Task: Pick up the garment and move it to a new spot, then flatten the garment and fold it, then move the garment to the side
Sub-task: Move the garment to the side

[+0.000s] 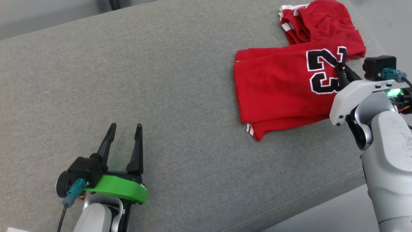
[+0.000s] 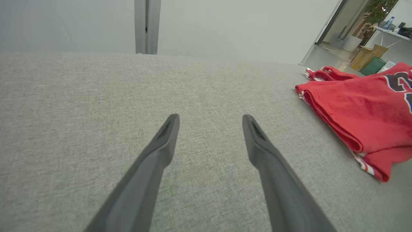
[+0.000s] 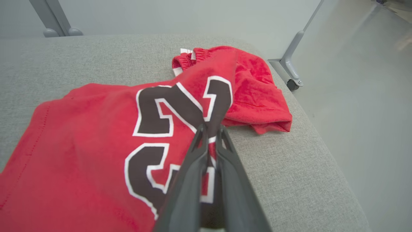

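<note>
Across a grey fabric-covered tabletop (image 1: 180, 80), seen from my head camera, a red garment (image 1: 273, 87) lies folded over at the far right, close to the right-hand edge. Its flat panel spreads toward the middle. A bunched part (image 1: 317, 19) with a gathered band sits just beyond it, touching.

My right arm (image 1: 386, 145), pale grey and white, reaches in from the right edge. The right jaws are clenched on a pinch of the red cloth, which rises into a small ridge between the two dark fingers (image 3: 193, 167).

My left arm (image 1: 96, 216) sits at the near left, well apart from the garment. The left jaws are released, their fingers spread wide with grey fabric showing between them. The tips are low over the tabletop; I cannot tell whether they touch it. A bright green collar (image 1: 122, 190) rings that wrist.

A black number 23 (image 1: 325, 71) with a white outline is printed on the garment, and the right jaws' grip falls at its edge. White stripes (image 1: 250, 129) trim the hem corner nearest me. A small green light (image 1: 393, 92) glows on the right wrist.
</note>
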